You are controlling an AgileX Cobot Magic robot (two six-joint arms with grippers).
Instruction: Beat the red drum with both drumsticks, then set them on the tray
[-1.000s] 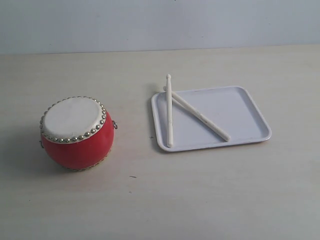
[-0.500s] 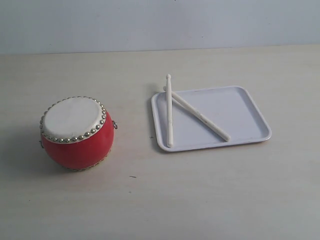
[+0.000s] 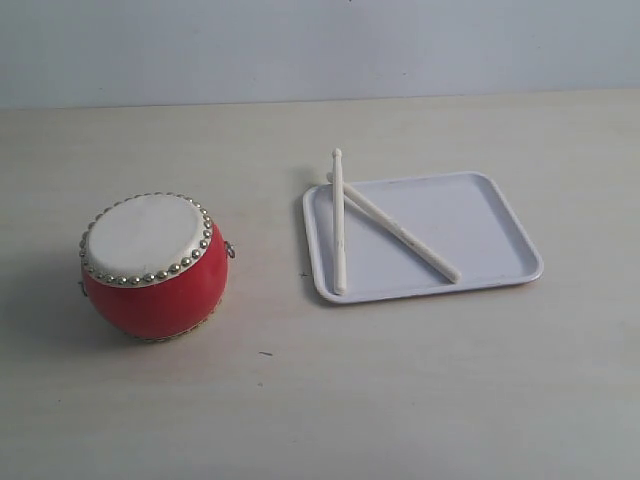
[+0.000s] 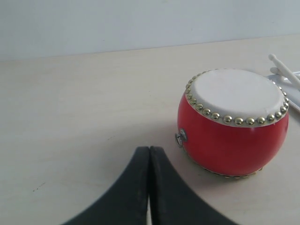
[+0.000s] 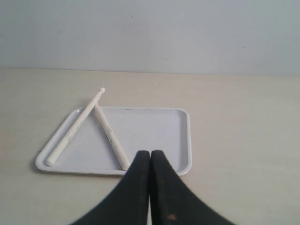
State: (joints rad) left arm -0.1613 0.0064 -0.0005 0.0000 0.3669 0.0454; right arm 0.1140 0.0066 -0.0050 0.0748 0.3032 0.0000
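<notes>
Nothing has changed in the last second. The exterior view matches the 2 earlier pictures, and neither of my arms shows in it.

My left claw is pressed together with nothing between the jaws, hanging low over the table and looking at the red drum. My right claw is also pressed together and empty, facing the tray.

In the exterior view the red drum stands upright at about 8 o'clock from the table's middle, skin up and untouched. The tray lies flat at 3 o'clock from the drum, well apart from it.

Both drumsticks rest on the tray. The straight stick runs from 12 to 6 along the tray's 9 o'clock side, its small tip poking over the rim at 12. The slanted stick runs from the 11 o'clock corner towards 5. The 2 sticks meet near that corner; I cannot tell which lies on top.

Since nothing moves and I hold nothing, I judge this a resting point. As things lie, the tray step looks met. Whether the drum has been beaten, these pictures cannot say. If it has not, each claw must spread and take 1 stick, and the point where they meet could make 1 roll when I lift the other.
</notes>
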